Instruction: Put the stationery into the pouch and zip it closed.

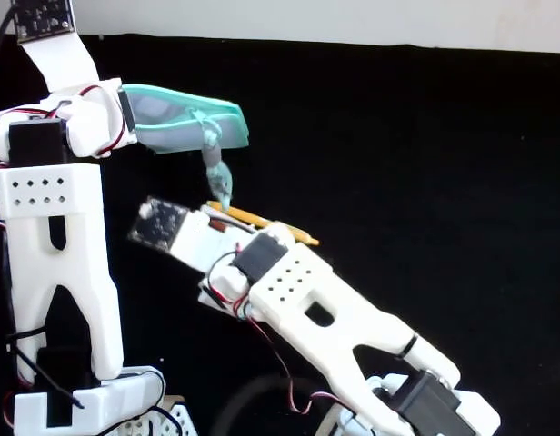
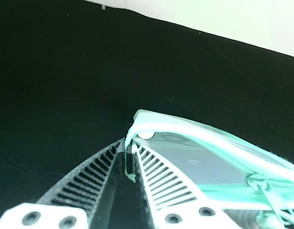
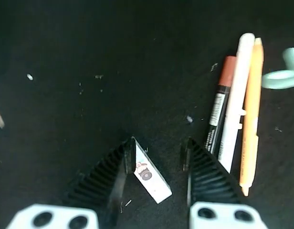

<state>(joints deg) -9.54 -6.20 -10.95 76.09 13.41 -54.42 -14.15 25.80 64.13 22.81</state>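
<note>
Right gripper [image 3: 159, 148] hangs half open, gripping nothing, one small white eraser [image 3: 149, 177] on the table [image 1: 425, 163] between its jaws; three pens [image 3: 235, 100] lie just beside; farther, toward the table's far-left corner, left gripper [image 2: 130, 149] is clamped on one teal pouch [image 2: 199, 160].

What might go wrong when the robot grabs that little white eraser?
The eraser lies slanted between the open right jaws, so it may twist or pop out as they close. The brown-capped marker sits right beside one jaw and might get bumped or caught too. The left jaws pinch the teal pouch only at one end, so it may droop or slip.
</note>
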